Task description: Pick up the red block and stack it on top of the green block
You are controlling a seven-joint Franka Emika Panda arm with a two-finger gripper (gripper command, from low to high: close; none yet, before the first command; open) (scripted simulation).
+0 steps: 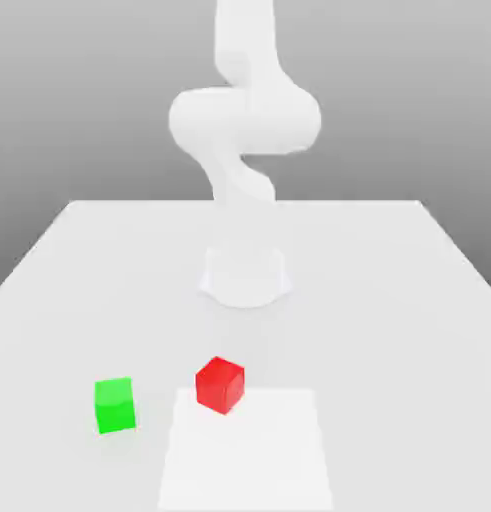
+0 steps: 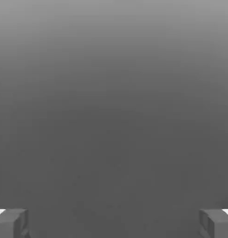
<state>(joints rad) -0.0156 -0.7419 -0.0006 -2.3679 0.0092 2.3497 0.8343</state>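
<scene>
The red block (image 1: 220, 385) sits on the white table (image 1: 389, 300) toward its front, turned slightly at an angle. The green block (image 1: 115, 404) rests on the table to the exterior view's left of the red one, a short gap apart. In the hand view my gripper (image 2: 114, 224) is open, its two grey fingertips (image 2: 11, 223) set wide apart with nothing between them, and only a plain grey backdrop lies beyond them. The arm (image 1: 244, 120) rises from its base and leaves the exterior view at the top.
The arm's round base (image 1: 245, 276) stands at the table's middle, behind both blocks. A paler rectangular patch (image 1: 249, 455) lies on the table's front, its far corner under the red block.
</scene>
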